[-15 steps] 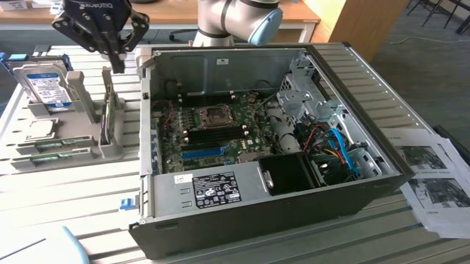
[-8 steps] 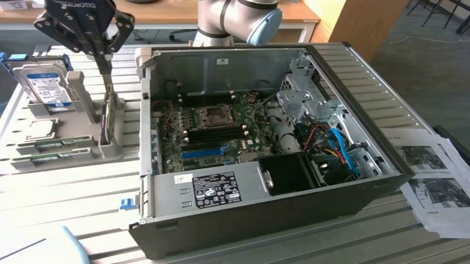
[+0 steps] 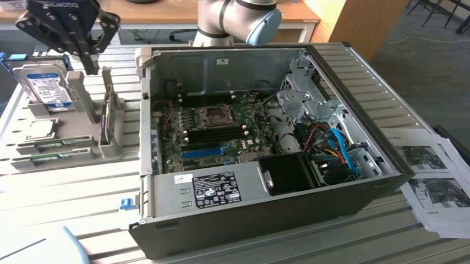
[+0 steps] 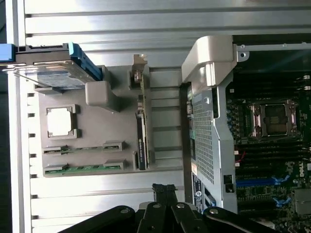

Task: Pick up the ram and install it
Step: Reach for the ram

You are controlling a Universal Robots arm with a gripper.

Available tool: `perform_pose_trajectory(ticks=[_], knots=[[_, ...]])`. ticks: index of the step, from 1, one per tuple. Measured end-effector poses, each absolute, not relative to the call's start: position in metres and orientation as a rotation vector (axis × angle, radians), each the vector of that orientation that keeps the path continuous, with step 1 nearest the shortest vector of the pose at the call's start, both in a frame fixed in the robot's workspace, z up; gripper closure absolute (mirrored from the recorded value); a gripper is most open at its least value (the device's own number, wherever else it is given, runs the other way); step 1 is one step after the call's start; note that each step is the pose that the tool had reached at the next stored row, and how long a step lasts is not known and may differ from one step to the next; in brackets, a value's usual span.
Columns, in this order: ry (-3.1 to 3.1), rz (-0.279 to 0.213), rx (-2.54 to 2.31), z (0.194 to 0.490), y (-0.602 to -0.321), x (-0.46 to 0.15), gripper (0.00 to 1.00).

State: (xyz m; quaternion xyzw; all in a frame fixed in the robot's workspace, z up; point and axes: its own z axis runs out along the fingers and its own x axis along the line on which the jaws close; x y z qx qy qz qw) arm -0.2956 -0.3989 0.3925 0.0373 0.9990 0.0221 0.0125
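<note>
Two thin green ram sticks (image 3: 52, 146) lie in the slots of a grey holder tray (image 3: 22, 137) at the exterior view's left; in the wrist view the longer-showing ram stick (image 4: 82, 168) sits along the holder tray's (image 4: 92, 126) edge. My black gripper (image 3: 89, 67) hangs above the tray's back part, near the hard drive, shut with nothing in it. Its closed gripper tips (image 4: 164, 190) show in the wrist view, apart from the ram. The open computer case (image 3: 257, 187) holds the motherboard (image 3: 213, 132) with its black memory slots.
A hard drive (image 3: 45, 85) stands in the tray, a CPU chip (image 3: 41, 127) lies flat, and an expansion card (image 3: 110, 118) stands upright on edge. Papers (image 3: 437, 176) lie at the exterior view's right. A blue slot (image 3: 202, 151) crosses the motherboard.
</note>
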Motion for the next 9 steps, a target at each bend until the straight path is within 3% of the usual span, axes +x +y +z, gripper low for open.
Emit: perform_pose_trajectory(ticks=[9], knots=[[3.114, 0.069, 0.117, 0.392, -0.399, -0.322, 0.91]])
